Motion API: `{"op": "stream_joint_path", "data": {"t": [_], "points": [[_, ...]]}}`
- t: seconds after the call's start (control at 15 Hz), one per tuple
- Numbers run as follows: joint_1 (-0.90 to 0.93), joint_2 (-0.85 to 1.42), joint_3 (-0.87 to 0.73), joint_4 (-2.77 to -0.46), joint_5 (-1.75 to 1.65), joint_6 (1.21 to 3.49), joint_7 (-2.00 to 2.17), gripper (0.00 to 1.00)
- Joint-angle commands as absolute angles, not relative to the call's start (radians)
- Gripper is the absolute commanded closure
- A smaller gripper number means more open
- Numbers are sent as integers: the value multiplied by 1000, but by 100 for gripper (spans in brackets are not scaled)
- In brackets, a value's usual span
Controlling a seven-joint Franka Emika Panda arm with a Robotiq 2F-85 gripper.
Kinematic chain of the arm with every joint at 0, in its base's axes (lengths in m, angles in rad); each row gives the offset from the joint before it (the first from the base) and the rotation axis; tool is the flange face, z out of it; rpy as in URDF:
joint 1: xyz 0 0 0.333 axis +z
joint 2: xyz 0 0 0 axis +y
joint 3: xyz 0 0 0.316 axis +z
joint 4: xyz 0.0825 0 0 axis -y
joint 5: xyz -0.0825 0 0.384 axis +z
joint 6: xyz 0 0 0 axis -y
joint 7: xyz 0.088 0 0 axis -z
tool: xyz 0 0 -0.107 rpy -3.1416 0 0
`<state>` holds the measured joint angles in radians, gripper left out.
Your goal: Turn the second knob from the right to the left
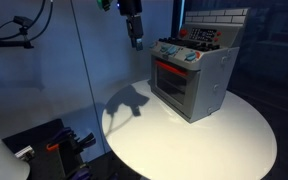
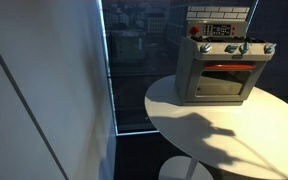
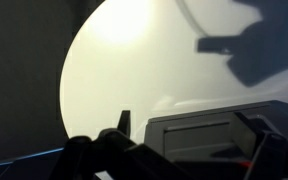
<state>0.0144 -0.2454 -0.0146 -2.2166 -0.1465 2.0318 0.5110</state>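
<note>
A grey toy stove (image 1: pixel 189 80) with a red oven door handle stands on the round white table (image 1: pixel 194 140). It also shows in an exterior view from the front (image 2: pixel 219 75). A row of small knobs (image 2: pixel 236 48) runs along its front top edge. In an exterior view the knobs look blue (image 1: pixel 179 55). My gripper (image 1: pixel 135 38) hangs in the air above and to the left of the stove, touching nothing. In the wrist view its fingers (image 3: pixel 189 140) are spread apart and empty, with the stove and the table in view.
A glass wall (image 2: pixel 134 70) stands behind the table. Black equipment with cables (image 1: pixel 54 140) sits on the floor beside the table. The stove's back panel carries a red button (image 2: pixel 194 30) and a display.
</note>
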Motion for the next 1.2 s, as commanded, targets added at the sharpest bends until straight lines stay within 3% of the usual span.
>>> {"op": "stream_joint_path", "data": {"t": [0.0,0.67,1.13], "points": [[-9,-324,-9,-2259,-76,1968,426,0],[-36,-451,-6,-2261,31,1728,361,0],[-57,-450,3,-2257,19,1717,367,0]]}}
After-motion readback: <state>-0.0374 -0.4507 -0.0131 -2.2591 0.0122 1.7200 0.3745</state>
